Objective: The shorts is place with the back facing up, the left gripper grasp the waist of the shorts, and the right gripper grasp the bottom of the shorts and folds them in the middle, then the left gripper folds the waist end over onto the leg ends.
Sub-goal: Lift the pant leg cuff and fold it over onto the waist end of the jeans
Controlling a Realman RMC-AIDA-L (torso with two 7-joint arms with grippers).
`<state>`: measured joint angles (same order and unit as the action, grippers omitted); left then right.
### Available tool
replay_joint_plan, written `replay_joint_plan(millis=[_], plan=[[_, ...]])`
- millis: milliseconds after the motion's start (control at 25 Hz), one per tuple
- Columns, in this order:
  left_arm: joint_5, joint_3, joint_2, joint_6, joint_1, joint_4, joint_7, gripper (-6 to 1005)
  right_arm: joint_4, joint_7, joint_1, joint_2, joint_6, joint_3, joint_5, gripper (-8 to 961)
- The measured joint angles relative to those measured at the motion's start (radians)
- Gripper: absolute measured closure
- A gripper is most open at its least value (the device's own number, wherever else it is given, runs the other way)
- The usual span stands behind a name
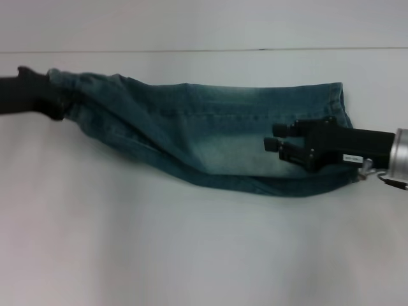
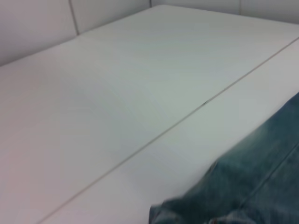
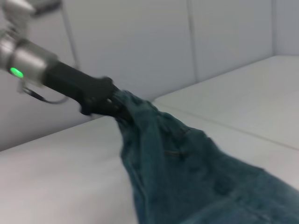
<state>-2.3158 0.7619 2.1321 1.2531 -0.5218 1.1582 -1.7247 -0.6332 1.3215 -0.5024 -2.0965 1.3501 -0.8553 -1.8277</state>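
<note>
A broad white table (image 1: 191,255) with a thin dark seam line running across its far part fills most of the head view, and pale panelled walls (image 3: 140,46) show behind it in the right wrist view. Across the table's middle stretches the shorts (image 1: 210,137), blue faded-wash denim, folded lengthwise into a long band that sags in the centre and rises toward its left end; the pockets and any print are hidden inside or under the fold, so only plain washed denim and a stitched seam can be made out. At the left end, the waist of the shorts (image 1: 64,89) is bunched into a narrow puckered point, and the left gripper (image 1: 54,102), a black two-fingered claw cut off by the picture's left edge, is clamped on it; the right wrist view shows the same claw (image 3: 114,105) on its silver arm with a green light, its jaws closed on the gathered cloth and holding it clear of the table. At the right end, the bottom of the shorts (image 1: 338,102) lies flat with its straight stitched hem showing. The right gripper (image 1: 275,137), a black claw of the same build, lies over the denim near that hem with its two fingers slightly parted; whether they pinch any cloth cannot be told.
</note>
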Motion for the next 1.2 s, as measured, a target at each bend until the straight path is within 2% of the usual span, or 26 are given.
replay_joint_plan(millis=[40, 80, 280, 440, 480, 720, 960, 1200], plan=[[-0.045, 0.004, -0.007, 0.051, -0.042, 0.045, -0.083, 930, 0.025, -0.020, -0.008, -0.001, -0.030, 0.000, 0.016, 443], [-0.045, 0.004, -0.007, 0.051, -0.042, 0.045, -0.083, 928, 0.063, -0.046, -0.020, -0.002, -0.067, -0.001, 0.042, 474], [-0.157, 0.057, -0.009, 0.172, -0.132, 0.165, -0.263, 918, 0.241, -0.226, -0.077, -0.008, -0.182, -0.013, 0.195, 630], [-0.193, 0.088, -0.004, 0.263, -0.206, 0.242, -0.373, 911, 0.426, -0.468, -0.158, -0.014, -0.299, -0.014, 0.337, 832], [-0.195, 0.092, -0.004, 0.284, -0.229, 0.249, -0.398, 909, 0.426, -0.468, -0.158, -0.014, -0.299, -0.014, 0.337, 849], [-0.196, 0.097, -0.008, 0.375, -0.345, 0.267, -0.496, 897, 0.595, -0.695, -0.265, -0.019, -0.425, -0.003, 0.499, 954], [-0.194, 0.101, -0.007, 0.432, -0.442, 0.277, -0.571, 886, 0.682, -0.775, -0.379, -0.025, -0.509, -0.010, 0.489, 944], [-0.197, 0.106, -0.003, 0.466, -0.513, 0.279, -0.607, 874, 0.783, -0.766, -0.496, -0.025, -0.548, 0.000, 0.389, 934]])
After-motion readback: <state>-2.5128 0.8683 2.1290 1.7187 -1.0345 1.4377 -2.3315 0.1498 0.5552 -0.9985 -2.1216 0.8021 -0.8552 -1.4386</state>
